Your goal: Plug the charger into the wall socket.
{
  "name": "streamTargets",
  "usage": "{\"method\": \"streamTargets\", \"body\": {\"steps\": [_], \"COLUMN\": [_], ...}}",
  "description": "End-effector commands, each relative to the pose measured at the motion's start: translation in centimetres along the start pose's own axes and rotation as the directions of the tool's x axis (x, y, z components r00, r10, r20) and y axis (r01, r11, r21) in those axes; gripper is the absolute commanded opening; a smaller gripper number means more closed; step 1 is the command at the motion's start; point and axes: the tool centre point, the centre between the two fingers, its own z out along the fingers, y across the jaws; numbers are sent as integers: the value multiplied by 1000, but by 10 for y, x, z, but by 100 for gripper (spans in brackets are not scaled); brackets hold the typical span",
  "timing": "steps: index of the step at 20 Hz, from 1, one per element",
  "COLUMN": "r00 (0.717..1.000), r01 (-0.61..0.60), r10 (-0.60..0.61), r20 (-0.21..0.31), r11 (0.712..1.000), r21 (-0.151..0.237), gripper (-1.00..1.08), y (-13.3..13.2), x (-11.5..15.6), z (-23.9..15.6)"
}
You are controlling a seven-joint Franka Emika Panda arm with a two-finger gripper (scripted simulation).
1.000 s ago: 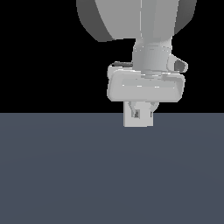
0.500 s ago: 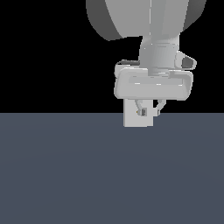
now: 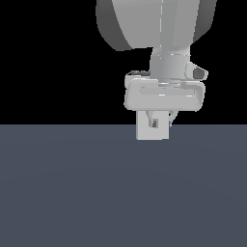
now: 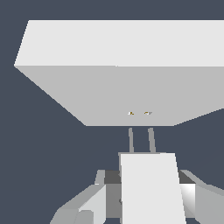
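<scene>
A flat, dark blue-grey floor (image 3: 72, 193) fills the lower half of the exterior view. Above it there is only plain black backdrop (image 3: 48, 58).

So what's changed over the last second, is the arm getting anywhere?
The arm and end effector have shifted toward the exterior view's right, carrying the charger. The wall socket stayed put. In the wrist view the charger's prongs point at the socket holes, not yet in.

Dark grey floor (image 3: 72, 193) — wall socket (image 3: 144, 132) upright
</scene>
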Motion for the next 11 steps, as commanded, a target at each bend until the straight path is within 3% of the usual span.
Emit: {"method": "streamTargets", "body": {"steps": [1,11], "r00": [1000,1000], "r01": [0,0], "r10": [0,0], "r20": [0,0], "r11": [1000,1000], "r21": [0,0], "gripper": [-100,-100], "y": [0,0], "x": [10,26], "z": [3,8]}}
